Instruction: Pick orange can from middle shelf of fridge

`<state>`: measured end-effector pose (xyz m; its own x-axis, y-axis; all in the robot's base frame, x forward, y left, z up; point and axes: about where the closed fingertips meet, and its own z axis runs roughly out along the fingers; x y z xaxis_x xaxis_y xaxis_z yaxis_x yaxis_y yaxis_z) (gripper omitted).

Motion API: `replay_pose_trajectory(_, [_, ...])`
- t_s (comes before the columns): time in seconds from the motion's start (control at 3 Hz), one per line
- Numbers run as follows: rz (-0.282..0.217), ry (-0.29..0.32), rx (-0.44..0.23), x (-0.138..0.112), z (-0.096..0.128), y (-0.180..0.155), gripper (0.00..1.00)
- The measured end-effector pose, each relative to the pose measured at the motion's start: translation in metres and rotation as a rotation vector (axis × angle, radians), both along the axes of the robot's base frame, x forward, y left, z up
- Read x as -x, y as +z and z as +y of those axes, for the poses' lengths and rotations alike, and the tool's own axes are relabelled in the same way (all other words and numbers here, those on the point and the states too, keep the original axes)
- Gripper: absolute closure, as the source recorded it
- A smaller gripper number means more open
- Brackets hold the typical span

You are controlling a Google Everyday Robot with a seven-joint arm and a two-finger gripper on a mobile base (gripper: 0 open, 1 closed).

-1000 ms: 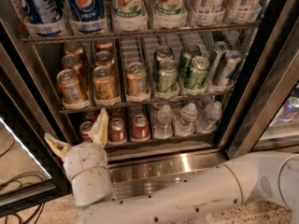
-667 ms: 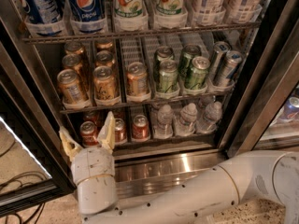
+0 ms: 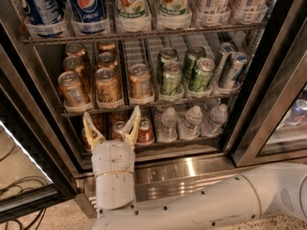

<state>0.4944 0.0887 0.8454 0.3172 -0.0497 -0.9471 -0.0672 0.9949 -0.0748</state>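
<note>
The orange can (image 3: 106, 84) you want stands in the front row of the middle shelf (image 3: 184, 99) of the fridge (image 3: 192, 167), between two like it. More orange cans behind are half hidden. Your gripper (image 3: 112, 113) is below it, in front of the lower rack, fingers (image 3: 135, 119) spread wide and holding nothing, tips level with the shelf's front rail. The fingers cover part of the red cans (image 3: 144, 131) behind them. The big bottles (image 3: 86, 6) above are cut off at the top, and the arm (image 3: 216, 200) runs out of view bottom right.
</note>
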Motion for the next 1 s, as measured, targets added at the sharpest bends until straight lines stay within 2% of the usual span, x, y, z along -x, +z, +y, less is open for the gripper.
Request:
replay_pose_trajectory(0.33, [0.045, 0.077, -0.007, -0.013, 0.005, 0.002, 0.2])
replay_pose_trajectory(0.67, [0.121, 0.182, -0.027, -0.02, 0.024, -0.012, 0.26])
replay_pose_trajectory(1.0, [0.157, 0.22, -0.036, -0.024, 0.034, -0.022, 0.29])
